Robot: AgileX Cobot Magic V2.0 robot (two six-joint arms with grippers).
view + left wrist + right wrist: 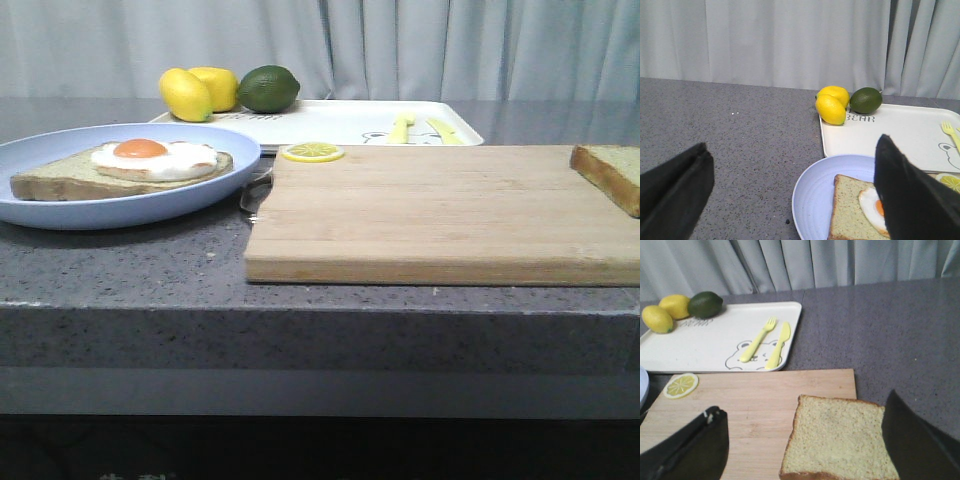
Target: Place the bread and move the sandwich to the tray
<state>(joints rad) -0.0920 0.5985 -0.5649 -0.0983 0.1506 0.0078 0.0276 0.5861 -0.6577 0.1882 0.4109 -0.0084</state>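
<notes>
**Bread on the board, egg sandwich on the blue plate**

The bread (pixel 610 175), a thick plain slice with pale yellowish-green crumb and a dark brown crust, lies flat at the right end of the wooden cutting board (pixel 430 215), and in the front view we see it cut off by the picture's edge. In the right wrist view the slice sits between the right gripper (pixel 805 450) fingers, which we find spread wide, one dark finger (pixel 690 450) over the board and the other beyond the slice's far side; we cannot tell whether either touches anything.

The sandwich (pixel 125 170), a brown-crusted slice topped with a fried egg, rests on the round pale blue plate (pixel 60 205) to the left of the board. The left gripper (pixel 795 200) hangs above this plate with its fingers (pixel 675 195) set wide apart and nothing between them; one finger hides part of the egg in that view.

The tray (pixel 350 122), white with grey printed figures, lies behind the board and plate. On it we see a yellow fork (pixel 757 340) and a yellow knife (pixel 779 344) side by side. Two lemons (pixel 198 92) and a dark green lime (pixel 268 88) cluster at its far left corner, and a lemon slice (pixel 312 152) lies at the board's back left corner, near the tray's front rim.
</notes>
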